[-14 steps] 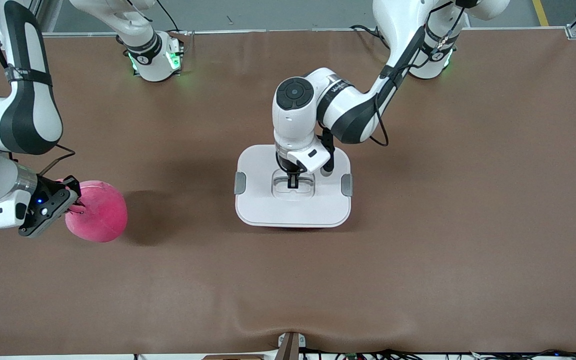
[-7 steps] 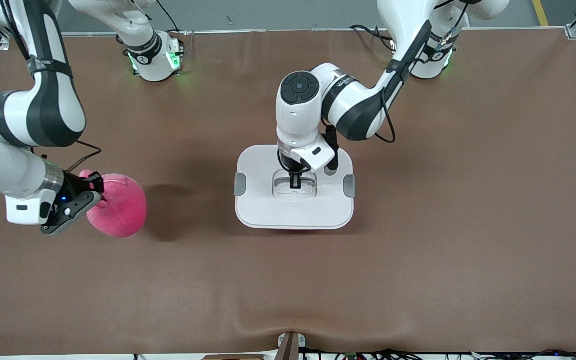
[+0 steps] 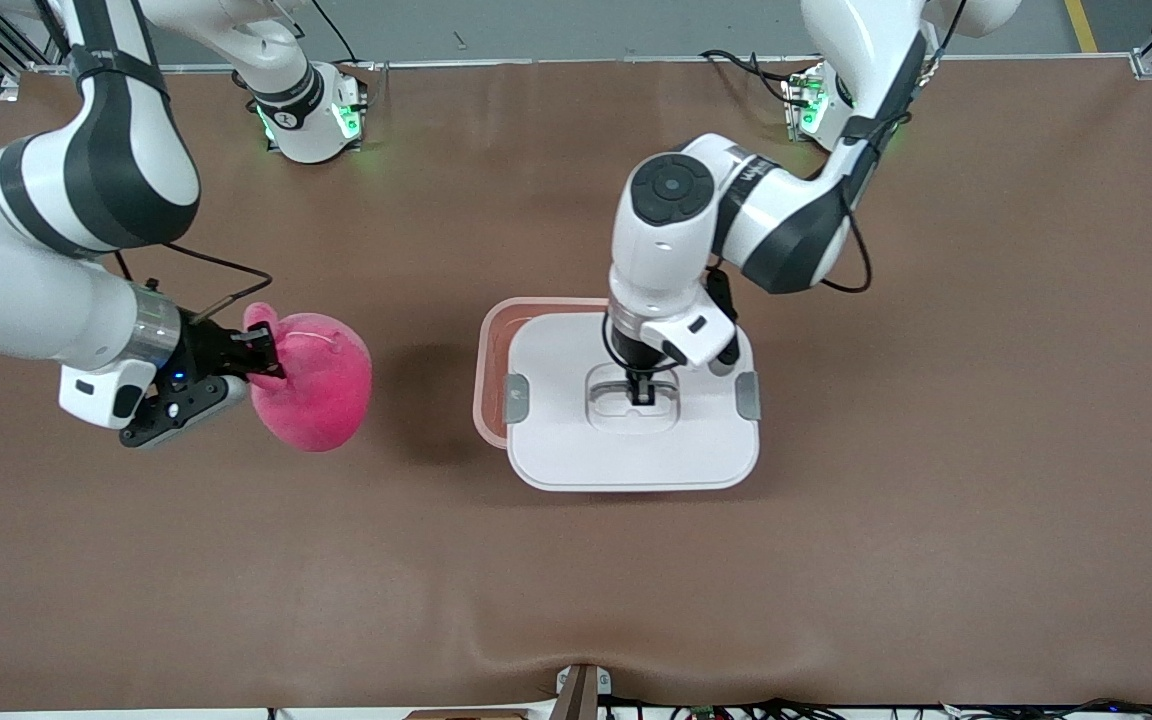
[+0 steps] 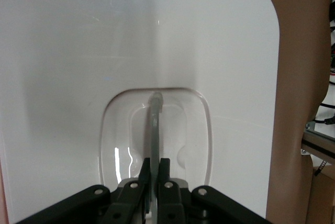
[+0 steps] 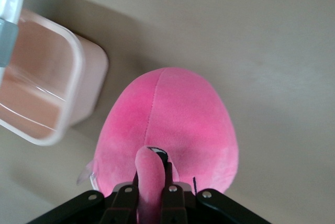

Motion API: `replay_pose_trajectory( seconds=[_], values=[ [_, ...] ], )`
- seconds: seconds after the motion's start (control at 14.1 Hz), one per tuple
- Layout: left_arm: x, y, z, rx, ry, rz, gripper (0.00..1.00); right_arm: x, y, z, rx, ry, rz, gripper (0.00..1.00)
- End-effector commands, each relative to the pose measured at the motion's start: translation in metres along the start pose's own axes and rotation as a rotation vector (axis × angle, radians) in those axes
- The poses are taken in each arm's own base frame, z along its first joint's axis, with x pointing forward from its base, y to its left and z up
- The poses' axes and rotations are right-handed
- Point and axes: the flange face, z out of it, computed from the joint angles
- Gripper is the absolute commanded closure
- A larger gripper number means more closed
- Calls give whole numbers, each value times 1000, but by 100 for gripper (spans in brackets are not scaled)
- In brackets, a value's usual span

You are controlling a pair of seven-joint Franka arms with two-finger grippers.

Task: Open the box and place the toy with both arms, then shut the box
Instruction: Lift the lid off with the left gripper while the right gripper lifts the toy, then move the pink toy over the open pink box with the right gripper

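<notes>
Lid (image 3: 626,440) hangs from my left gripper (image 3: 643,391), clamped tight on its centre handle (image 4: 155,130) and offset above the pink box (image 3: 492,350), uncovering one strip. My right gripper (image 3: 258,357) pinches the toy (image 3: 321,395) by an ear, aloft beside the box.

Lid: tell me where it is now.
In the front view, the lid hangs from the left gripper, above the box, shifted toward the left arm's end.
</notes>
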Motion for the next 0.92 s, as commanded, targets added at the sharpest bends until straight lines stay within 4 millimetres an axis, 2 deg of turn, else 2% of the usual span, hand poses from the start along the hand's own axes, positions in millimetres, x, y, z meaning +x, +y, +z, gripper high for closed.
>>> replay_pose_trajectory(
  seconds=[0.0, 0.21, 0.35, 0.49, 0.57, 0.71, 0.85],
  values=[
    [34, 11, -15, -11, 22, 25, 100, 8, -48, 1, 90, 6, 99, 100],
    [63, 24, -17, -11, 32, 42, 100, 19, -115, 18, 151, -6, 225, 100],
    [83, 35, -18, -15, 36, 33, 100, 26, -148, 28, 149, 0, 276, 100],
    [109, 49, -20, -23, 38, 3, 100, 33, -171, 42, 164, 24, 327, 100],
    [121, 55, -28, -31, 36, 18, 100, 36, -185, 52, 173, 28, 331, 100],
    [144, 63, -28, -30, 42, 37, 100, 40, -195, 64, 186, 33, 376, 100],
    [156, 67, -25, -33, 45, 33, 100, 40, -206, 73, 218, 13, 387, 100]
  ],
)
